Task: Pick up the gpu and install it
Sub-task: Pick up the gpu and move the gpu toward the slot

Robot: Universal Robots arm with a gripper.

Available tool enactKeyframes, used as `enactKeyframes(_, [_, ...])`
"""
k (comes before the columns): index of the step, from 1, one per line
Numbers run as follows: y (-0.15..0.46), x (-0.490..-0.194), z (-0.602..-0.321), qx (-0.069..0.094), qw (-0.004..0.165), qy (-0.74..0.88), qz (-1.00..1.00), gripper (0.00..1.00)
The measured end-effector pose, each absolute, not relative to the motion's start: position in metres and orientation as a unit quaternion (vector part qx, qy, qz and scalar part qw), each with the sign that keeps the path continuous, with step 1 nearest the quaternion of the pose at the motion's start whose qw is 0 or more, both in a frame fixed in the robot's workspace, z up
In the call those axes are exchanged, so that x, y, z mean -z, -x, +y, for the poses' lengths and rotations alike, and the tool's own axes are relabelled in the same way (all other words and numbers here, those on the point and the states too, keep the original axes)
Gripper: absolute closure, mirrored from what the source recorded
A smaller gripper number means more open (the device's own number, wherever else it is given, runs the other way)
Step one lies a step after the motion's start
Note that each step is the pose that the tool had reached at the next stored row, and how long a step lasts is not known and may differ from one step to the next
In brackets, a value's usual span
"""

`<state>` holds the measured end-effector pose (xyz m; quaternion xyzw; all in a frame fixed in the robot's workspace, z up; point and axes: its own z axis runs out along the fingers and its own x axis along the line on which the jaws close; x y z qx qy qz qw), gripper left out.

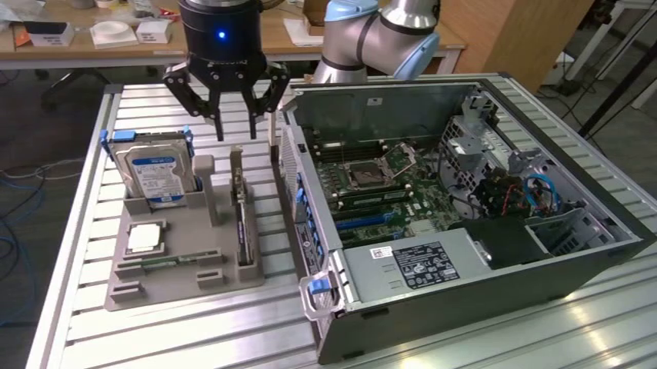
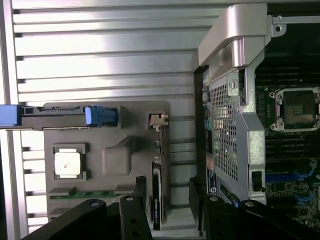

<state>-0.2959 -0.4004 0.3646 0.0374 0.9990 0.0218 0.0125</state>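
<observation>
Gpu (image 1: pixel 242 223) stands edge-up in the gray tray (image 1: pixel 180 288), long axis toward the near edge of the desk (image 1: pixel 154 338), directly beneath the wide-apart fingers (image 1: pixel 217 127) of the gripper (image 1: pixel 236 135).

The arm (image 1: pixel 405 19) is silver-grey tubing with pale blue joint caps. Its black cylindrical wrist housing (image 1: pixel 218 23) carries a small glowing blue light. The claw (image 1: pixel 236 137) is black, with pinned linkage bars, round pivot bolts and slim fingers.

A wooden desk (image 1: pixel 92 49) (cluttered with white boxes (image 1: pixel 113 32)) and a wooden cabinet (image 1: pixel 518 34) stand behind; grey floor (image 1: pixel 23 254).
</observation>
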Motion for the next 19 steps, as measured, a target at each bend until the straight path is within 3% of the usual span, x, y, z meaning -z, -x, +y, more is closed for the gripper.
enactKeyframes(19, [0.296, -0.343, -0.400, -0.022, 0.013, -0.037, 0.999, 0.53])
